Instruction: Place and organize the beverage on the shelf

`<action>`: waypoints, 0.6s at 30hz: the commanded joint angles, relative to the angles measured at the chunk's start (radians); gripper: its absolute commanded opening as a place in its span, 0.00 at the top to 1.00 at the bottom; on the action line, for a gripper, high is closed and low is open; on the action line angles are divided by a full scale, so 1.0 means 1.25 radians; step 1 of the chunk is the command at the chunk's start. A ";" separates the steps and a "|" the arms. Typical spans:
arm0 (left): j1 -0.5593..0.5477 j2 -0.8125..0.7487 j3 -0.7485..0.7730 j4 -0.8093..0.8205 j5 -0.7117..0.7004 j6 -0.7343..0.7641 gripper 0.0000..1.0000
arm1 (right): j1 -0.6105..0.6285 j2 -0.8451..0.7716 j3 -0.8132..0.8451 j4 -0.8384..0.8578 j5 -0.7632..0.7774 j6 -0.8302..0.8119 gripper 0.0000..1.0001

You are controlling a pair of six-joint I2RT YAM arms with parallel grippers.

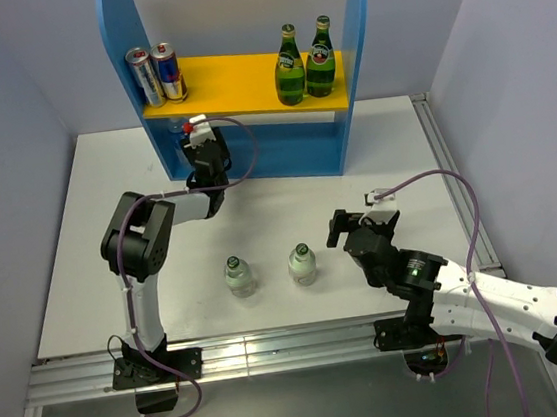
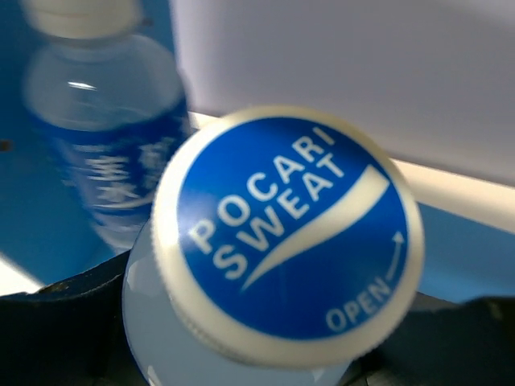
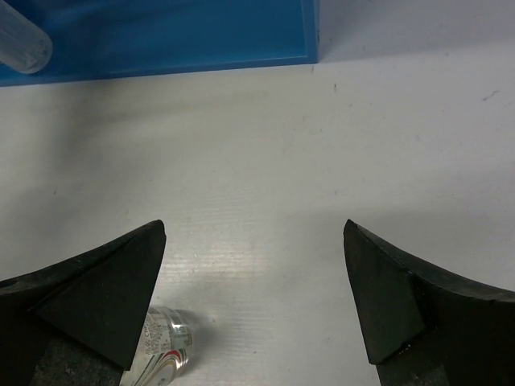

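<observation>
We count one shelf (image 1: 233, 78). On its yellow board stand two green bottles (image 1: 290, 71) at the right and two cans (image 1: 146, 78) at the left. Two clear bottles (image 1: 239, 276) stand side by side on the near part of the one table (image 1: 82, 251). The left wrist view adds two blue-labelled bottles (image 2: 105, 161), one near, one farther. We make that six bottles.

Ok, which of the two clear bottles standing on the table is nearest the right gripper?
The right-hand bottle of the pair, just left of the open right gripper; the other bottle stands farther left, beyond it.
</observation>
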 commanded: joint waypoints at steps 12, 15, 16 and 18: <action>0.021 0.038 0.038 0.230 -0.101 -0.021 0.26 | 0.003 -0.003 -0.001 0.027 0.012 0.008 0.02; 0.021 0.046 0.049 0.208 -0.099 -0.029 0.06 | 0.002 0.002 0.000 0.026 0.012 0.008 0.02; 0.022 0.046 0.050 0.208 -0.101 -0.027 0.01 | 0.003 0.002 0.000 0.027 0.011 0.007 0.02; 0.022 0.041 0.047 0.205 -0.100 -0.029 0.01 | 0.003 0.003 -0.001 0.027 0.010 0.009 0.02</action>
